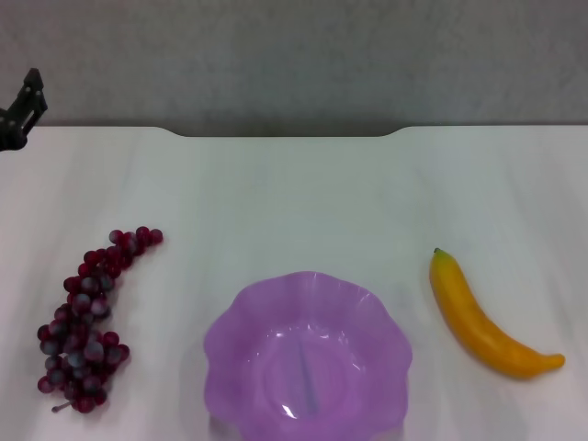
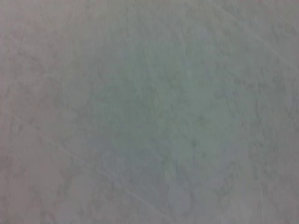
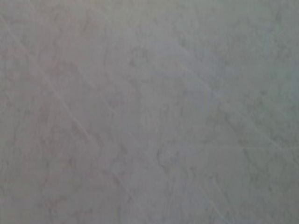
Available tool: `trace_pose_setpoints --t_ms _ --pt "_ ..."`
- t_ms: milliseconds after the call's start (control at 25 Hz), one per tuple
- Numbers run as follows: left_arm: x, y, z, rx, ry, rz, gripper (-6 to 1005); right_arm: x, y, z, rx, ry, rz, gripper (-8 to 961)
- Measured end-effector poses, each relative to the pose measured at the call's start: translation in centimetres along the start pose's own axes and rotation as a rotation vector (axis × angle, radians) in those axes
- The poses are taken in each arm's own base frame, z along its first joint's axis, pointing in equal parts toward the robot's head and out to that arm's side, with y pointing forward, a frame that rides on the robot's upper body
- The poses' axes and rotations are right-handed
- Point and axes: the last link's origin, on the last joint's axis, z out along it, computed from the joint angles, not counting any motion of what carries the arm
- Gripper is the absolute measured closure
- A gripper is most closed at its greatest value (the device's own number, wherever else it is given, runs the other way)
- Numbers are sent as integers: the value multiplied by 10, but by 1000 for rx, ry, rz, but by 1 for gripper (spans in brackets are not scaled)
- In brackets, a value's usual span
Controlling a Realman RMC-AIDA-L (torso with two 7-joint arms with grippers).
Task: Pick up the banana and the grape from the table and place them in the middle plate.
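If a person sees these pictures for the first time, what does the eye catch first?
First, the translucent purple plate with a wavy rim, empty, at the near middle of the white table. The long bunch of dark red grapes lies on its left, the curved yellow banana on its right. A dark left gripper shows at the far left edge.

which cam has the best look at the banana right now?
Head view. The banana lies whole and unblocked on the table, right of the purple plate. Both wrist views show only a plain blank surface, no banana at all.
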Motion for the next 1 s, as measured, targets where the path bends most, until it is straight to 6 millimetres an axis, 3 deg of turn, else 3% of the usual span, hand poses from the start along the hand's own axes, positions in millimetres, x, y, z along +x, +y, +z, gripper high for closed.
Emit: trace_pose_setpoints --t_ms 640,1000 --pt "3 1 0 -2 7 -4 228 -1 -1 -1 4 -1 0 288" --pt "27 10 -2 -6 -118 -27 229 -4 -2 -5 12 -9 0 288"
